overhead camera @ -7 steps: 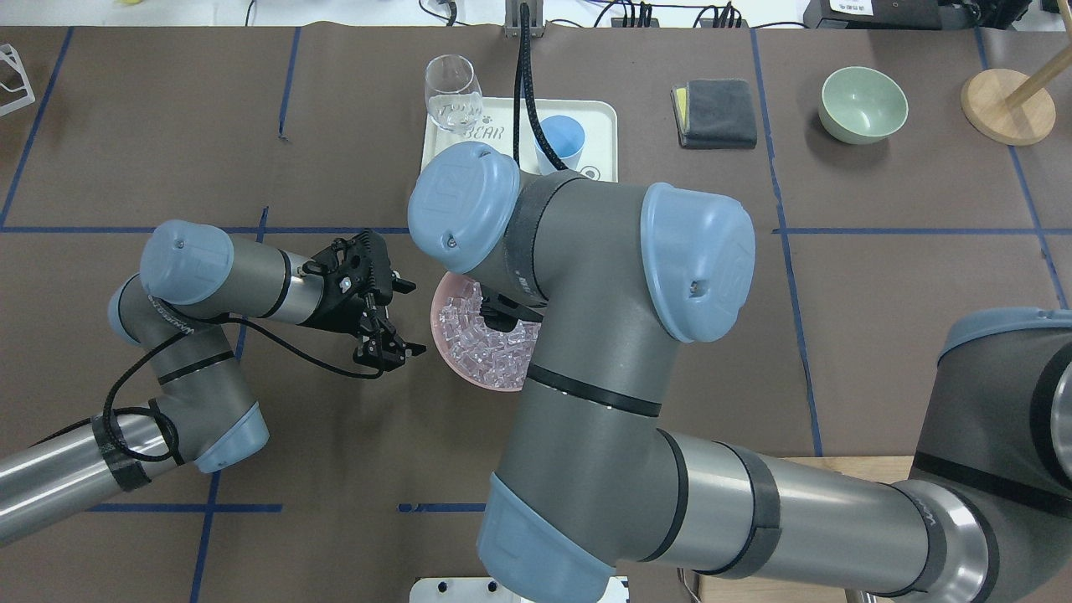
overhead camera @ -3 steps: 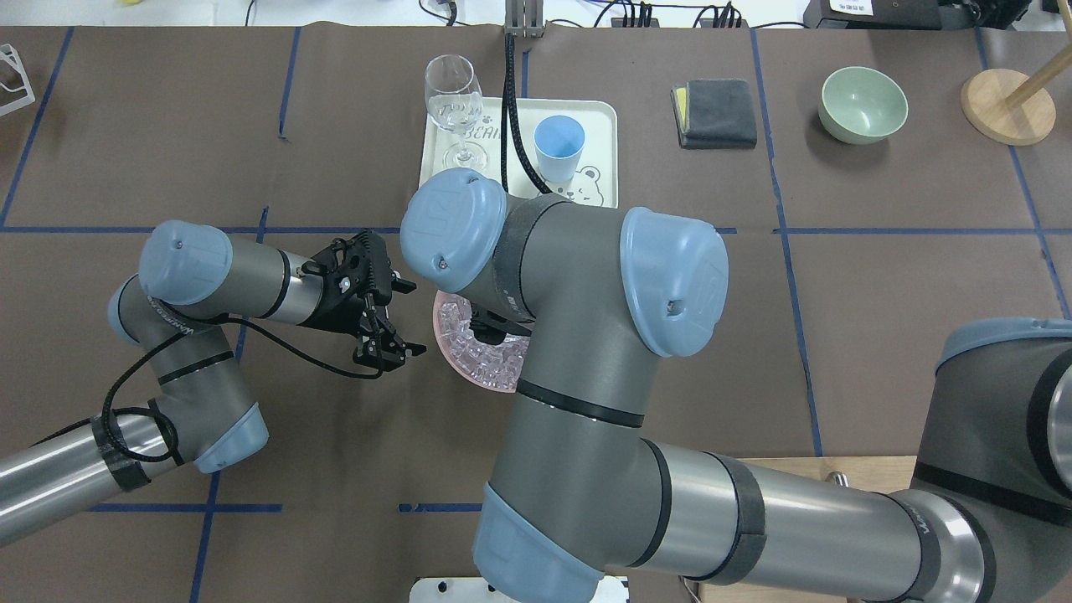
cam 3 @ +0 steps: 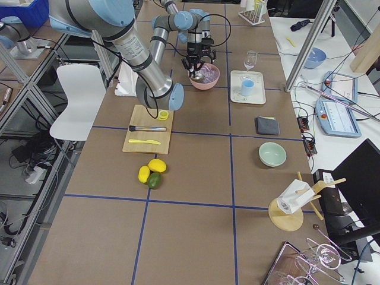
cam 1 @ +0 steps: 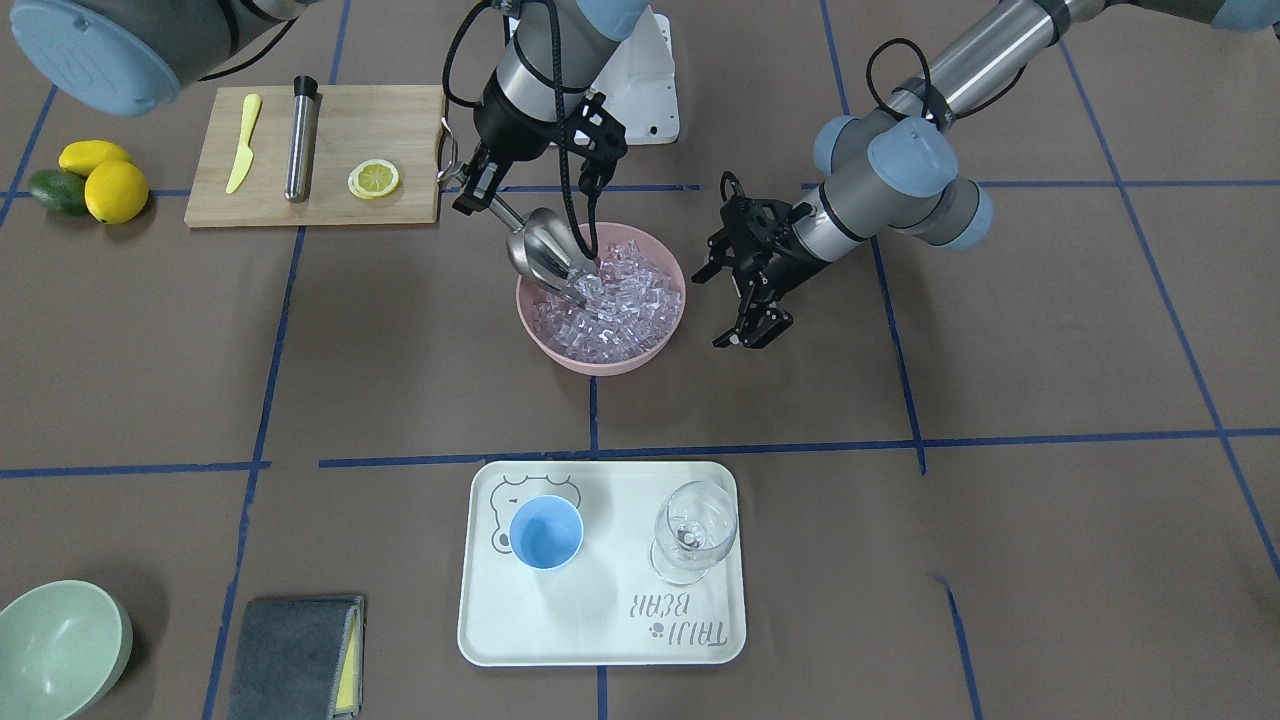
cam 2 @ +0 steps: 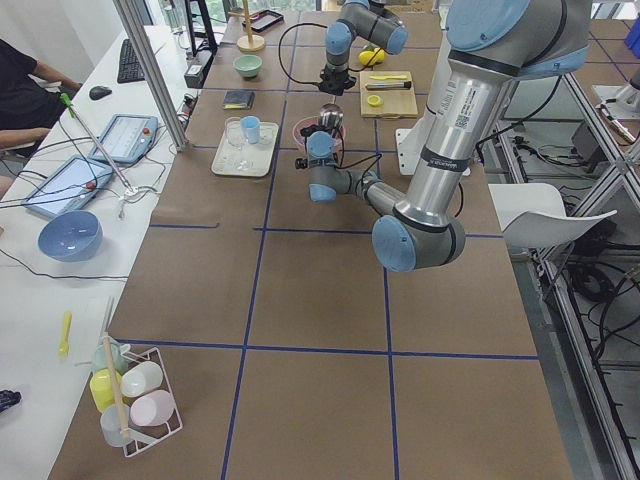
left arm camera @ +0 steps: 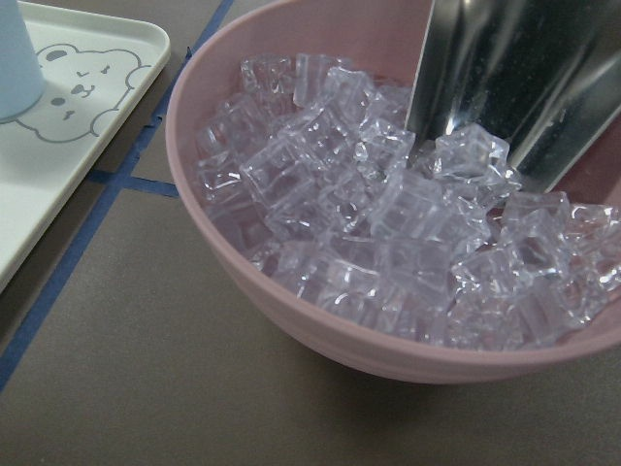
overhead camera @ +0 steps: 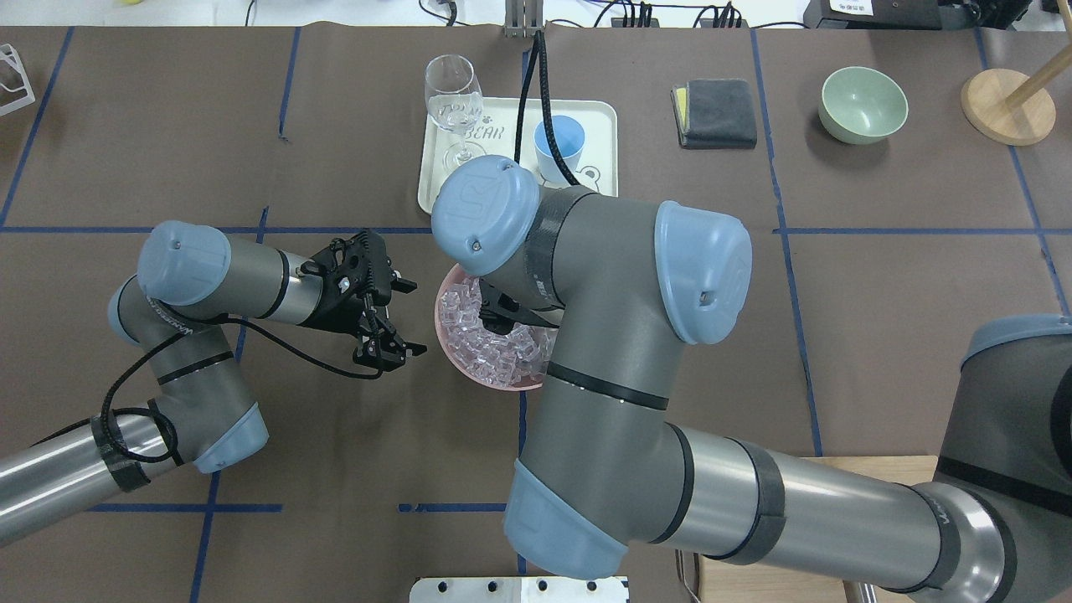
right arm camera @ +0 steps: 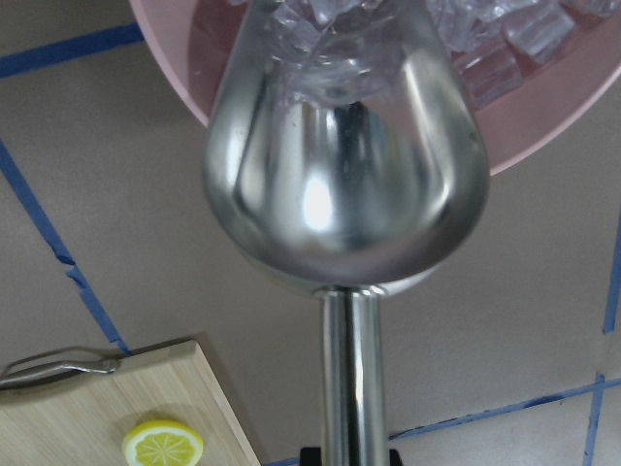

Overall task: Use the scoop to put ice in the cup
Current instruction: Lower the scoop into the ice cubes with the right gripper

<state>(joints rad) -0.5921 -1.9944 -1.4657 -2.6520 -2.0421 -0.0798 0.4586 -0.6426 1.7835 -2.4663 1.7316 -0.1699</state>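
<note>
The ice (cam 1: pixel 610 300) is a heap of clear cubes that fills a pink bowl (cam 1: pixel 600 362) at mid-table. My right gripper (cam 1: pixel 472 197) is shut on the rod handle of the steel scoop (cam 1: pixel 545 252). The scoop tilts down with its mouth dug into the ice at the bowl's robot-side rim. The left wrist view shows the scoop (left arm camera: pixel 505 87) resting among the cubes (left arm camera: pixel 388 223). My left gripper (cam 1: pixel 748 335) hangs open and holds nothing, just beside the bowl. The light-blue cup (cam 1: pixel 546 532) stands upright on a white tray (cam 1: pixel 600 640) and looks empty.
A clear wine glass (cam 1: pixel 695 530) shares the tray with the cup. A wooden board (cam 1: pixel 400 130) with a yellow knife, a steel cylinder and a lemon slice lies behind the bowl. A green bowl (cam 1: pixel 55 645) and a grey cloth (cam 1: pixel 290 655) sit at the far edge.
My right arm has come down a little, shifting the scoop in the ice. The left arm has not moved.
</note>
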